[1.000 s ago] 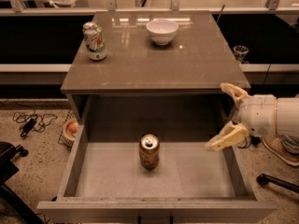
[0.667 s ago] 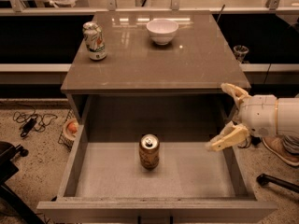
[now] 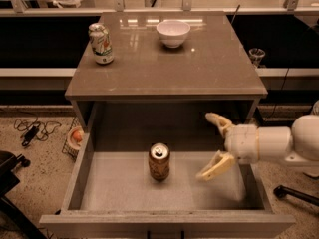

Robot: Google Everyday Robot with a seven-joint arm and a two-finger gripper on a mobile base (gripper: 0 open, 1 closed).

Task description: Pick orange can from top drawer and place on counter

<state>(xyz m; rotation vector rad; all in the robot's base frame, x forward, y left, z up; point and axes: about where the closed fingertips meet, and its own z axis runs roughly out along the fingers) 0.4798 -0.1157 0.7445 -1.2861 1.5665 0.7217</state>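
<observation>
orange can [image 3: 159,162]: upright, centre of top drawer [image 3: 79,176], lower middle of frame | gripper [image 3: 212,146]: right of can, over drawer's right part, fingers spread wide, holding nothing | counter [image 3: 199,68]: white-and-green can [image 3: 100,44] upper left, white bowl [image 3: 173,33] upper centre

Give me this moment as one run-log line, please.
phase: pre-grasp | claw: open, over right side of top drawer, apart from orange can | orange can: upright in drawer, ungrasped | counter: can not yet placed
</observation>
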